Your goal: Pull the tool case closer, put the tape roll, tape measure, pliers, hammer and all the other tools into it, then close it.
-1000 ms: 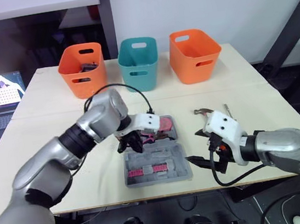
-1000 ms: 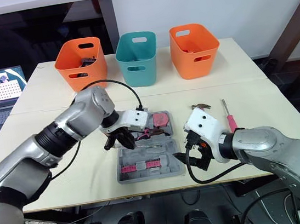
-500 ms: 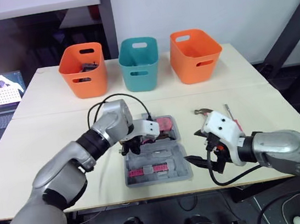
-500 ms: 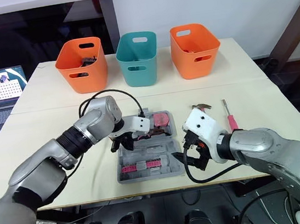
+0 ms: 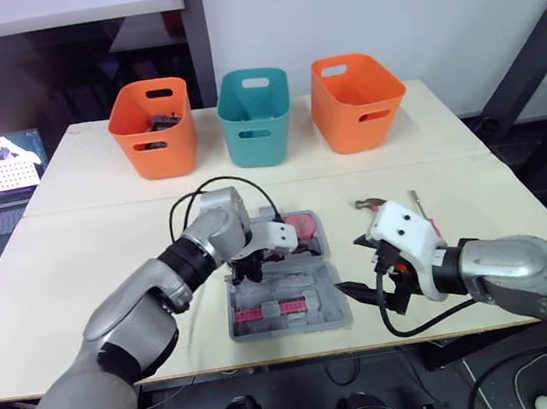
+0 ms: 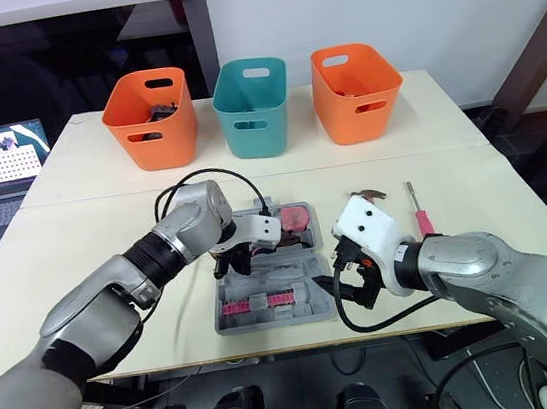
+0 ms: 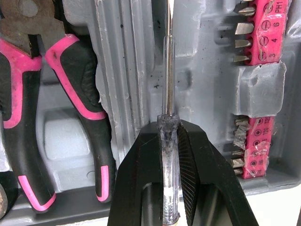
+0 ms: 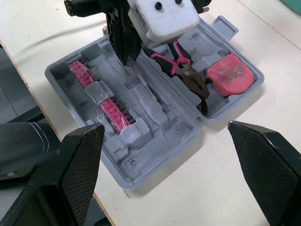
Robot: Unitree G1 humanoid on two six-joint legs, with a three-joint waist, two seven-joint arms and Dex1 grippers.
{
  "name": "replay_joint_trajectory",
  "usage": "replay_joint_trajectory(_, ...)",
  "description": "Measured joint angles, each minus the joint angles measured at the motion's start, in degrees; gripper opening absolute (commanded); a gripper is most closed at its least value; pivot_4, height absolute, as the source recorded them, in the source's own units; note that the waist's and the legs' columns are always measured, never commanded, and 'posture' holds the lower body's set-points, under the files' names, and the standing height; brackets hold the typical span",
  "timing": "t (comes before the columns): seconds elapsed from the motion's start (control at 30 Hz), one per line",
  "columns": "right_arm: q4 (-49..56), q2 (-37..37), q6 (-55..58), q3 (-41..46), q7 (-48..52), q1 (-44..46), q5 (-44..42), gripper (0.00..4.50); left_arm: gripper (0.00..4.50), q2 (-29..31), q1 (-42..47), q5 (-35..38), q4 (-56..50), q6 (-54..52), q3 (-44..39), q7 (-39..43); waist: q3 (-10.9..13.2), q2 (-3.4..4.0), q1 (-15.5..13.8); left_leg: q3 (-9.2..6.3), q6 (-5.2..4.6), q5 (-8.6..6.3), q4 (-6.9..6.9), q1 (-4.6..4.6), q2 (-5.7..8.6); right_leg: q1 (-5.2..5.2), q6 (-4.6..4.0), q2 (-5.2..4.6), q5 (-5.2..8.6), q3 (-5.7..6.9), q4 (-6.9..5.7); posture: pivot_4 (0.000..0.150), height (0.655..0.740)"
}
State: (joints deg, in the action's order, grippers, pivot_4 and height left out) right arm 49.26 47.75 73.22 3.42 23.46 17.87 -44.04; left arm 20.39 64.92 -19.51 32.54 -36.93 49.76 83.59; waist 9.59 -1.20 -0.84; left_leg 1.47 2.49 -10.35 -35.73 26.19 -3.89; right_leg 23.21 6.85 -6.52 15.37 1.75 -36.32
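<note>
1. Pale wooden tabletop (image 5: 86, 239): carries all the work, which sits close to its near edge.
2. Grey moulded plastic tool case (image 8: 155, 150): lies open and flat between the two arms, with the hinge across the middle. Nothing pins it down. Risk: a downward or sideways push from the left arm could skid it toward the tabletop edge.
3. Right gripper (image 5: 366, 295): jaws spread wide and empty, hanging just beside the case's right end. Risk: it could clip the case wall if it swings in carelessly.
4. Left gripper (image 7: 168, 127): low over the case, jaws pinching a slim clear-handled screwdriver (image 7: 168, 188).
5. Metal-headed tool, likely the hammer (image 5: 367, 203), and a pink-handled screwdriver (image 6: 418, 221): both on the tabletop beyond the right wrist, outside the case. Judgement: packing is part done, so closing is some way off.
6. Black-and-pink handled pliers (image 7: 21, 141): seated in the far half, with a pink rounded tape measure (image 8: 230, 77) just beside them.
7. The clear screwdriver's shaft runs along the ridged centre strip; I cannot tell whether it sits in a groove. Risk: if let go while resting on a ridge, it could roll onto the pliers or stand proud and stop the lid from shutting.
8. Pink bit strips (image 7: 263, 28): in the near half, partly taped over. "PH1" and a "6" are readable; the other marks are too small to read.
</note>
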Motion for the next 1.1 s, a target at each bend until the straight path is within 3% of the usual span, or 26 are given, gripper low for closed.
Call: replay_joint_trajectory(1.1, -0.1, 0.0, -0.7, -1.1, 0.1, 0.0, 0.6, 4.50, 0.07, -5.6, 0.8, -1.2, 4.9, -3.1, -3.4, -2.1, 0.0, 0.04, 0.1, -0.07, -0.17, -0.10, -0.34, 0.17, 0.02, -0.01, -0.01, 0.00, 0.01, 0.02, -0.07, 0.150, 0.7400)
